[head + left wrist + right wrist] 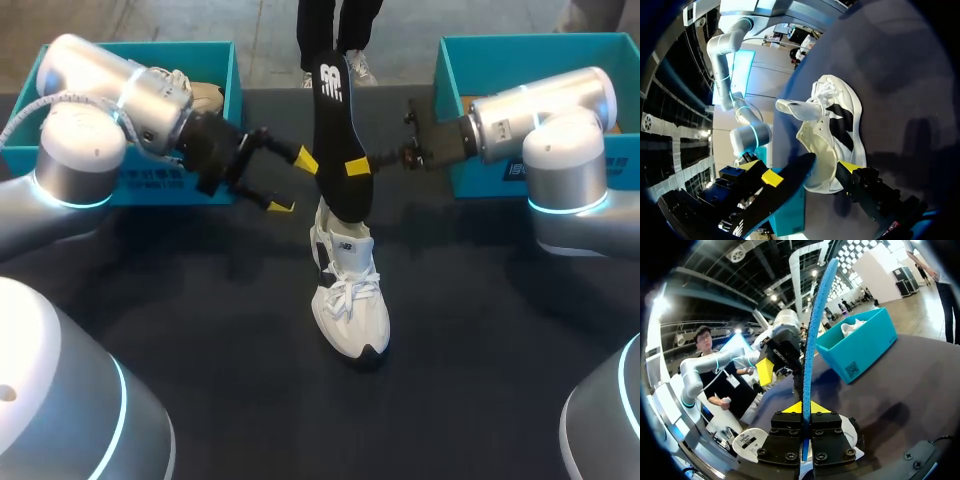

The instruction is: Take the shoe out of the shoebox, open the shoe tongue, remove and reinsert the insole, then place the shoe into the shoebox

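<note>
Shoe: the white shoe (348, 300) stands on the dark table (180, 330), toe toward the near edge and heel away, so its long axis runs near to far. It is outside both boxes, with the tongue pulled up and the mouth open.
Insole: the insole (335, 120) stands almost upright over the heel end. Its lower tip is at or just inside the shoe's mouth, and its upper end leans toward the far edge.
Key relation: the insole is nearly square to the shoe's length, so I judge it has to tip forward and slide down toward the toe.
Right gripper: the right gripper (357, 167) comes in from the side and is clamped on the insole's lower half, fingers pressed to both faces.
Left gripper: the left gripper (293, 182) is spread wide and holds nothing. One yellow tip is just beside the insole's other edge; I cannot tell whether it touches.
Nearer arm: both are close, but only the right has a grip.
Boxes: the left shoebox (215, 55) and the right shoebox (450, 60) sit at the far corners, well apart from the shoe.
</note>
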Robot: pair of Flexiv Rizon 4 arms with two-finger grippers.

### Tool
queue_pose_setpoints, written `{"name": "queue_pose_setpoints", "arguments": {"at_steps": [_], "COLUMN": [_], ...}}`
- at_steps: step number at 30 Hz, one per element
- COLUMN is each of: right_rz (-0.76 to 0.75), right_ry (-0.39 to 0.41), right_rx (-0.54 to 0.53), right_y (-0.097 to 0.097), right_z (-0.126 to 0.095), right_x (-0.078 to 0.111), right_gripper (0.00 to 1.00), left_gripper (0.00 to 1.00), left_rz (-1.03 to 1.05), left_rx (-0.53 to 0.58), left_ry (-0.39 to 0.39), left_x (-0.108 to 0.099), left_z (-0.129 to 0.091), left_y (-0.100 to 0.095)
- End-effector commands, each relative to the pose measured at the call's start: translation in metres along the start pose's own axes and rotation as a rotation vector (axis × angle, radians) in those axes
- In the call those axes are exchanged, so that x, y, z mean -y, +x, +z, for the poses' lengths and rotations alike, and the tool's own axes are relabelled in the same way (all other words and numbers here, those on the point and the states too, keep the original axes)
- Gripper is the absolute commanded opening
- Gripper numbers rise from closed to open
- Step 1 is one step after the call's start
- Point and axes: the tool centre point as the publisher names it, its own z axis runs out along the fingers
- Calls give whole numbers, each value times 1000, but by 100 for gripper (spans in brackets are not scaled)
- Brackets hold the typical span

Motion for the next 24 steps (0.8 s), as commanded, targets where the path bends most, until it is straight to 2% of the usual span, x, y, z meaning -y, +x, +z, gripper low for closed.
{"name": "queue_pose_setpoints", "arguments": {"at_steps": [1, 9, 17, 24], "right_rz": [2, 5, 15, 11], "right_ry": [5, 19, 22, 23], "right_rx": [-2, 5, 7, 4], "right_y": [-3, -6, -6, -6], "right_z": [2, 2, 3, 4], "right_x": [0, 4, 11, 7], "right_gripper": [0, 0, 0, 0], "left_gripper": [100, 100, 100, 100], "left_rz": [5, 24, 29, 30], "left_rx": [-5, -18, -11, -8], "left_ry": [25, 39, 32, 24], "left_x": [-10, -15, -11, -6], "left_z": [3, 3, 3, 0], "left_y": [0, -3, -5, -5]}}
